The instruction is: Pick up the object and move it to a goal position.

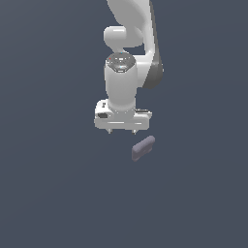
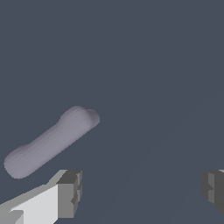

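Object: small greyish-purple oblong block with rounded ends, lying flat and aslant on the plain dark grey surface, free of any grip. In the wrist view, same object outside the gap, beside one dark finger pad. Just behind it in the exterior view, white gripper, jaws spread wide and holding nothing, hovering slightly toward the exterior view's left. Farther back, white arm rising out of frame.

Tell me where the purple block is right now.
In the exterior view the purple block lies on the floor just below and to the right of the open claw, not touching it.
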Robot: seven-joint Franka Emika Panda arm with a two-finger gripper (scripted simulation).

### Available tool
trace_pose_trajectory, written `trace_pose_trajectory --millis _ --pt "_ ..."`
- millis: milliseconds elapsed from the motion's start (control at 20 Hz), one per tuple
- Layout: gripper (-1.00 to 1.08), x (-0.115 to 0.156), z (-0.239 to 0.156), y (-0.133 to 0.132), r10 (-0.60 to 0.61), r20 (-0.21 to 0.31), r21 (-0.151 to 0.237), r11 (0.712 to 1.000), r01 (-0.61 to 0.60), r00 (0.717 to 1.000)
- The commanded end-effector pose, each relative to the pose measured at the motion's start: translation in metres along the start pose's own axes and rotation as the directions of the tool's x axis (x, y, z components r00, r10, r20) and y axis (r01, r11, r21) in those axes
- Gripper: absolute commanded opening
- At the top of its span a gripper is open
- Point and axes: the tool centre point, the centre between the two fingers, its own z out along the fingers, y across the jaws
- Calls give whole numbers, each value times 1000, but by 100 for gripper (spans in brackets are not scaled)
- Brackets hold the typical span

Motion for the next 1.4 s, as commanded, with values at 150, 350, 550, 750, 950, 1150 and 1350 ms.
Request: trace_pose_trajectory --millis 150,350,550,750,950,1150,1350 --pt "100 1 0 0 -10 1 -5 1000 10 1000" --pt "100 3 1 1 -45 4 -21 999 45 999" --pt "100 3 1 1 -53 5 -26 998 53 999" --pt "100 3 1 1 -53 5 -25 998 53 999" --pt "100 3 1 0 -40 5 -25 999 40 999" --pt "100 4 2 -3 -8 5 -24 1000 9 1000" --pt "100 5 4 -8 40 5 -22 999 -40 999"
